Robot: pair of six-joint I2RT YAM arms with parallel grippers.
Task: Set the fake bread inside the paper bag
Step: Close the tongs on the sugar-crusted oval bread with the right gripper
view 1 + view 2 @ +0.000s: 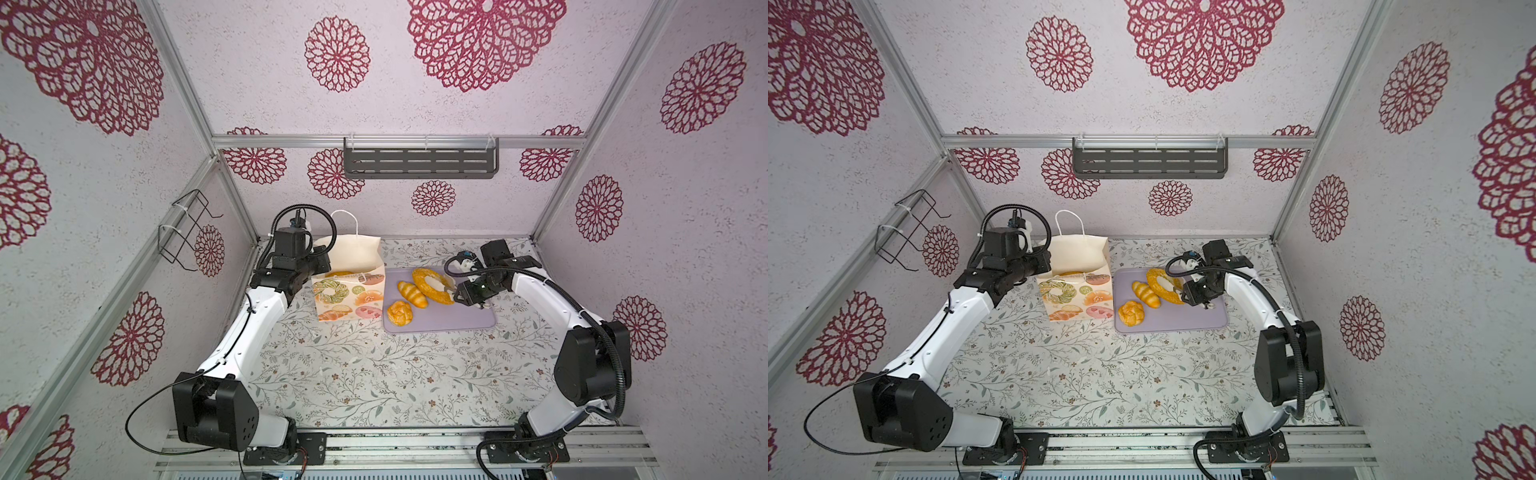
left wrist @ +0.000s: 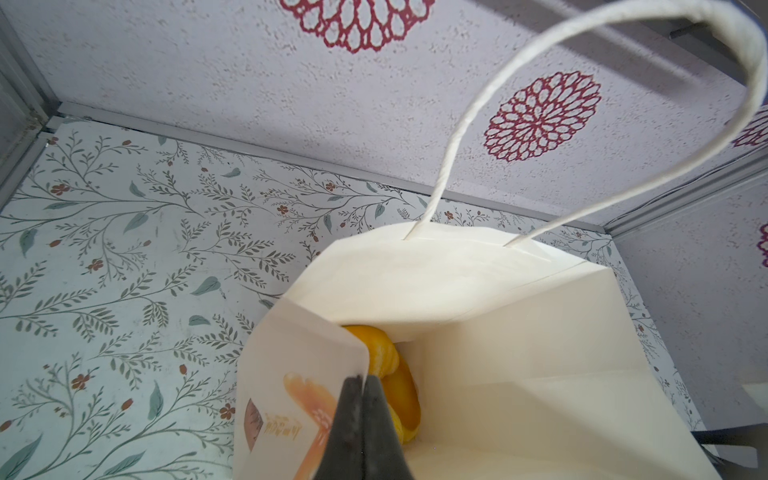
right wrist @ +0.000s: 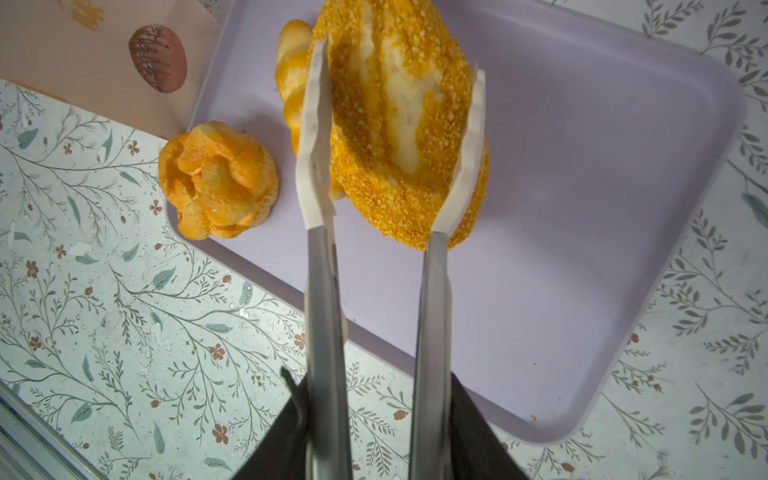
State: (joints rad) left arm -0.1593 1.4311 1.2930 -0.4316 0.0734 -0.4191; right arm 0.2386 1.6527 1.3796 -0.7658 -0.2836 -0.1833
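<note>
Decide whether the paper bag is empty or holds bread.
Not empty: the left wrist view shows orange bread lying inside the open bag.

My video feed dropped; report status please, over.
Left gripper shut on paper bag rim. Right gripper grips tongs, astride crumbly slice on tray. Nothing blocking.

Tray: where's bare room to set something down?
Bare: tray near-right corner, from the bun to the right rim; table in front of tray and paper bag, between the arms. Crowded: tray's left half, bun, twisted loaf and crumbly slice bunched beside the bag.
</note>
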